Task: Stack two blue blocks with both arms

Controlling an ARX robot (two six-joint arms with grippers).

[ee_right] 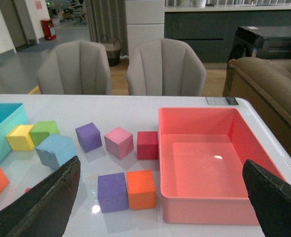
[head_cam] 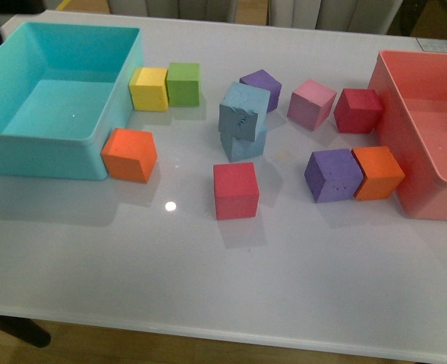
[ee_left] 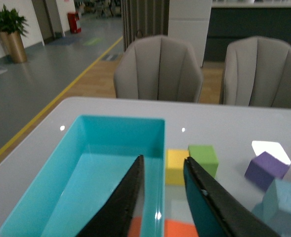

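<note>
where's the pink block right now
In the front view the pink block sits on the far right-centre of the table, between a purple cube and a dark red cube.

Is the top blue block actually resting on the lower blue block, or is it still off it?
Touching. The front view shows the top blue block sitting twisted directly on the lower blue block, with no gap between them and no gripper near them.

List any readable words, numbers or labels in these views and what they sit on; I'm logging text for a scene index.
No text can be read in any view.
upper blue block: embossed marks on its front face, not legible as characters.
small label on the table beside the pink bin: too small and blurred to read.
</note>
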